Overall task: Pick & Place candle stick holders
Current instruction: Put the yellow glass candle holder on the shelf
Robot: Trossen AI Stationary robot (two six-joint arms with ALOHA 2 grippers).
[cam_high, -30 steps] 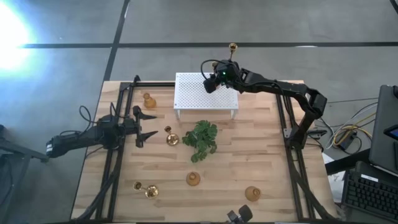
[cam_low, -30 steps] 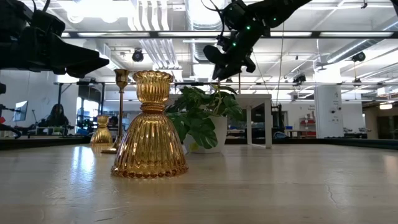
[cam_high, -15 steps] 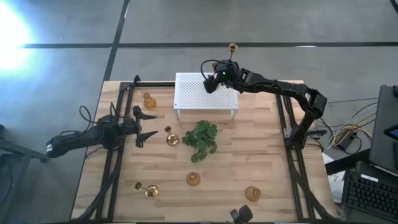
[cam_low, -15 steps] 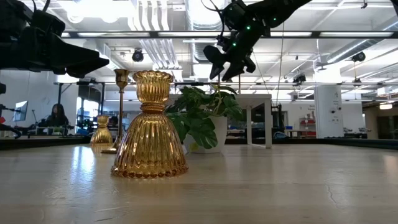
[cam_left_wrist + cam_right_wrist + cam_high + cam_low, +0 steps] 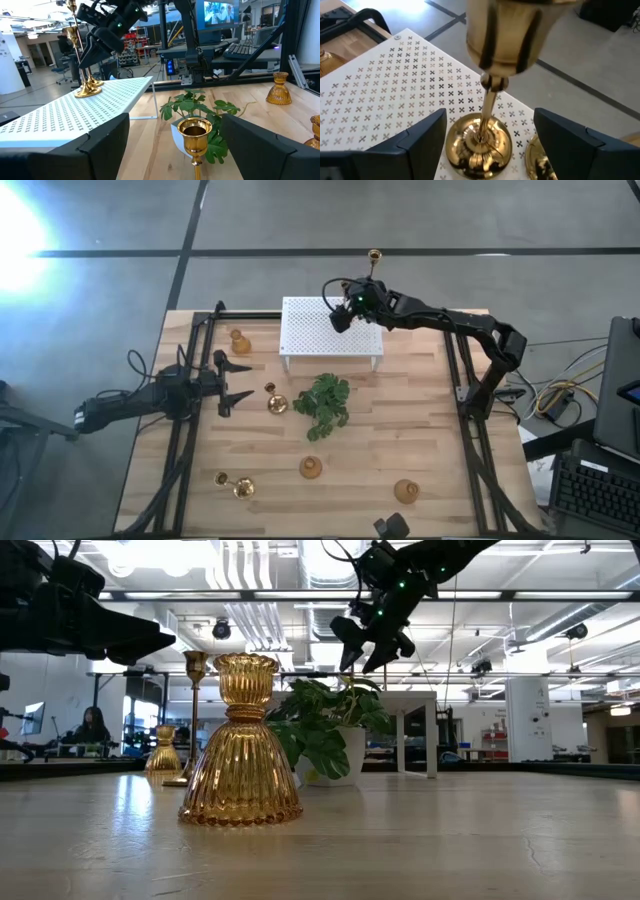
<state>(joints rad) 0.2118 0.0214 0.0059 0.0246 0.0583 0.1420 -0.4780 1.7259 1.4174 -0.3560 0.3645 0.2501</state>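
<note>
Right gripper (image 5: 485, 150) hangs over the white stand's (image 5: 310, 330) far right corner, fingers spread either side of a tall candle stick holder (image 5: 487, 100) standing upright there, apparently released. Left gripper (image 5: 235, 382) waits open near a holder (image 5: 195, 135) beside the plant (image 5: 325, 402), probably the next pick.

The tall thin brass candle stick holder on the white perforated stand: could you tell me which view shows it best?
The right wrist view: the tall thin brass candle stick holder fills it, base on the white perforated stand. The left wrist view shows it small; the high view, only its top; the low view, nothing clear.
</note>
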